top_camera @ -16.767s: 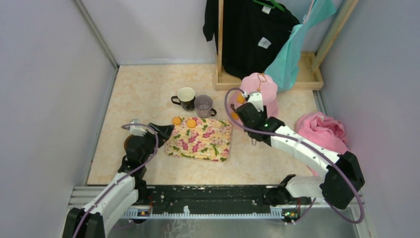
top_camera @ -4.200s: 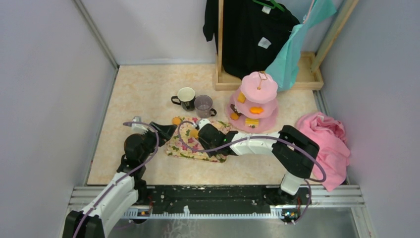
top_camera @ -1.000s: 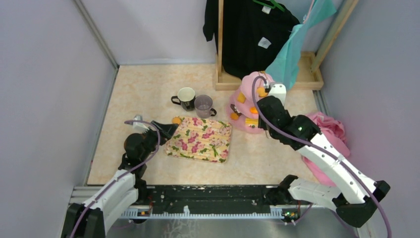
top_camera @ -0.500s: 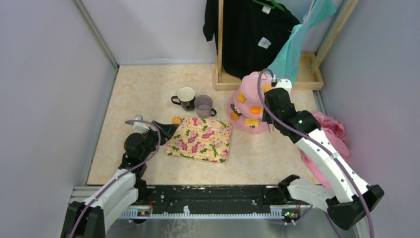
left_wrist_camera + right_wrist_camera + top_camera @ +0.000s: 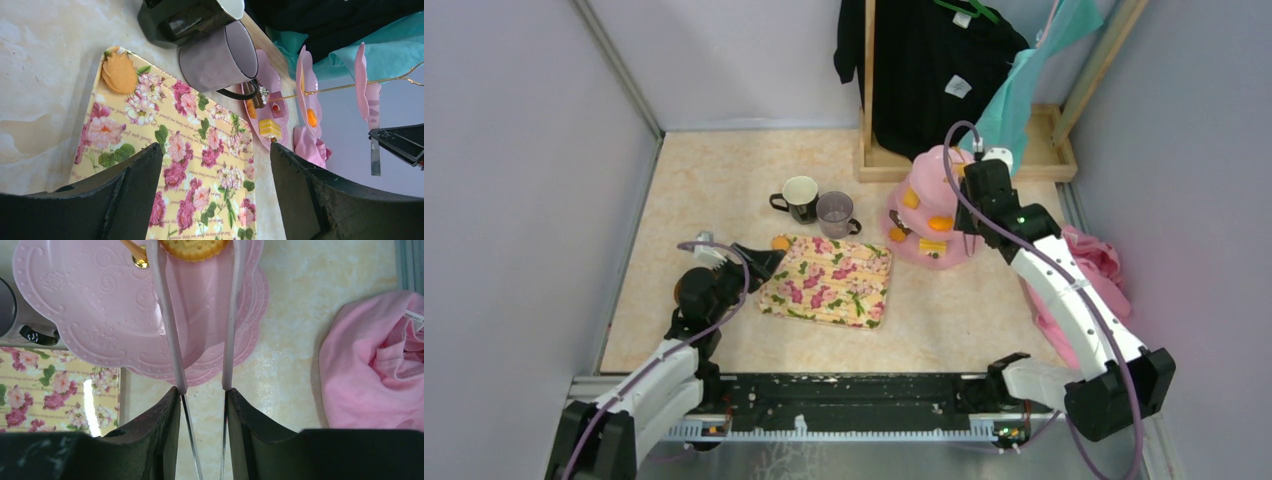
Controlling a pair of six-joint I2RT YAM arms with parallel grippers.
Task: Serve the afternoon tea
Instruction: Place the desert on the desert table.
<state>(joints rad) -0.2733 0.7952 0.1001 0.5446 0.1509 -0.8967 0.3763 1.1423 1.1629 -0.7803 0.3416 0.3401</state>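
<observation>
The pink three-tier stand [image 5: 929, 205] stands right of the tray and carries orange and yellow snacks [image 5: 940, 223]. My right gripper [image 5: 977, 170] is above its top tier [image 5: 90, 305], shut on white-tipped tongs [image 5: 165, 315]. The tongs pinch a round orange biscuit [image 5: 195, 247] over that tier. My left gripper [image 5: 759, 262] is open and empty at the tray's left edge. One orange snack [image 5: 119, 75] lies on the tray's far left corner. The black mug [image 5: 801, 198] and smoky mug [image 5: 834, 213] stand behind the tray. The coasters are hidden.
The flower-patterned tray [image 5: 829, 290] lies in the middle. A pink cloth [image 5: 1089, 265] is heaped at the right wall. A wooden clothes rack [image 5: 944, 60] with black and teal garments stands just behind the stand. Walls close both sides.
My right arm has carried the tongs and biscuit from the tray up and back over the stand's top tier. The left arm has stayed put.
</observation>
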